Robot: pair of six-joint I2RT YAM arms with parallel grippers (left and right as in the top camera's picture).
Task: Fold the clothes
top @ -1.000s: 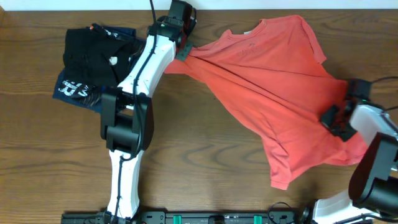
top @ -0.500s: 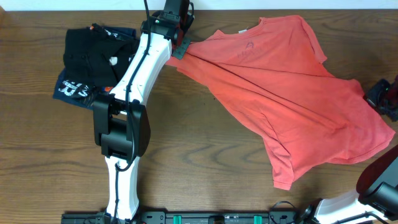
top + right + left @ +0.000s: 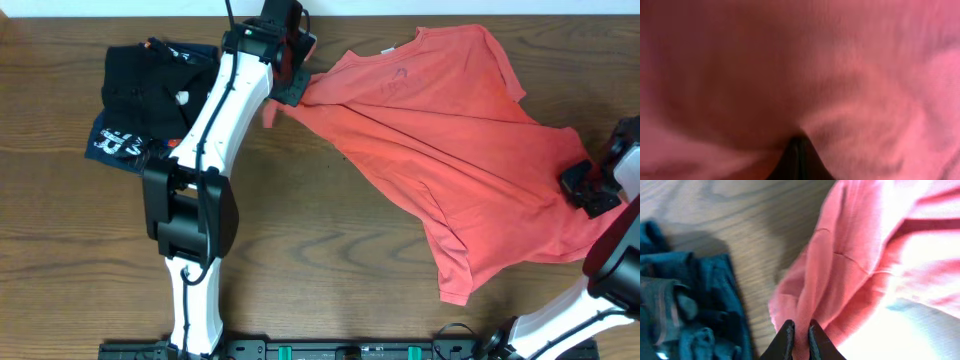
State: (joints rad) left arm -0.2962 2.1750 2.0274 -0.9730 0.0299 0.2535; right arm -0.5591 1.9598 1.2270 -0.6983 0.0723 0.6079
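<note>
One coral-red T-shirt [image 3: 450, 150] lies spread from the middle of the table [image 3: 330, 250] out to 3 o'clock. The left gripper [image 3: 288, 88] pinches its bunched edge at 11 o'clock. The right gripper [image 3: 588, 190] presses on its cloth at 3 o'clock. At 10 o'clock, a black garment [image 3: 145, 85] sits on a navy garment [image 3: 118, 145].

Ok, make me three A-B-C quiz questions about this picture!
1. Where is the dark clothes pile? A) left of the T-shirt B) on top of it C) under it
2. What colour is the T-shirt? A) green B) coral red C) yellow
3. What is the left pincer doing? A) hanging open B) holding a dark garment C) shut on the T-shirt
Answers: 1 A, it lies apart on the left; 2 B, coral red overhead; 3 C, wrist view shows red cloth pinched.
</note>
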